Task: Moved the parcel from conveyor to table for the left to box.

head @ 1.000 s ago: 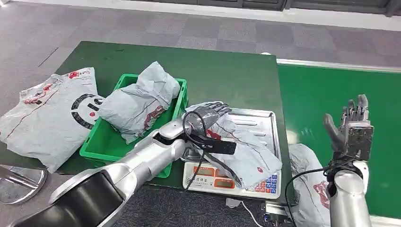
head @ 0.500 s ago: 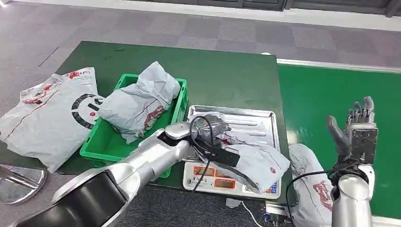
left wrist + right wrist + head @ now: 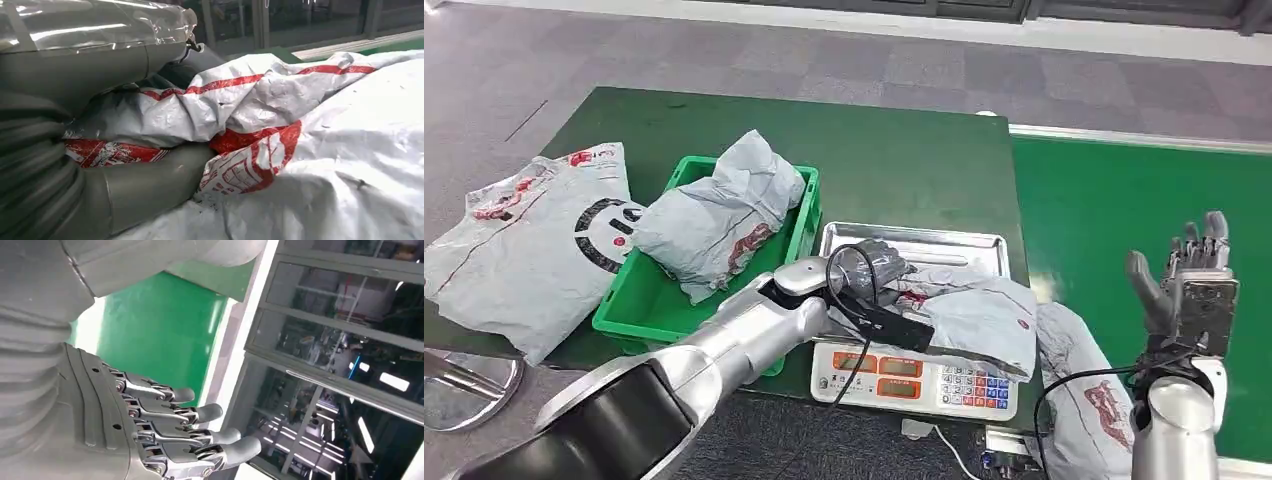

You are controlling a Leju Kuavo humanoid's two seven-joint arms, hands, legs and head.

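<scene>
A grey parcel [image 3: 984, 320] with red print lies crumpled on the steel tray [image 3: 924, 240] of a scale. My left hand [image 3: 869, 268] grips its near-left end, fingers curled into the bunched plastic. In the left wrist view the thumb [image 3: 145, 185] presses under a fold of the parcel [image 3: 300, 150]. My right hand [image 3: 1189, 285] stands upright and open over the green conveyor [image 3: 1124, 200], apart from everything. Its spread fingers [image 3: 150, 415] hold nothing in the right wrist view.
A green crate [image 3: 649, 300] with a grey parcel [image 3: 714, 215] in it stands left of the scale. A large flat parcel [image 3: 524, 240] lies at the table's left edge. Another grey parcel [image 3: 1084, 380] sits by the conveyor's near edge, left of my right arm.
My left hand went from lying flat on the parcel to closing on it, bunching it; the parcel's far end slid rightward over the tray edge. My right hand drifted slightly right.
</scene>
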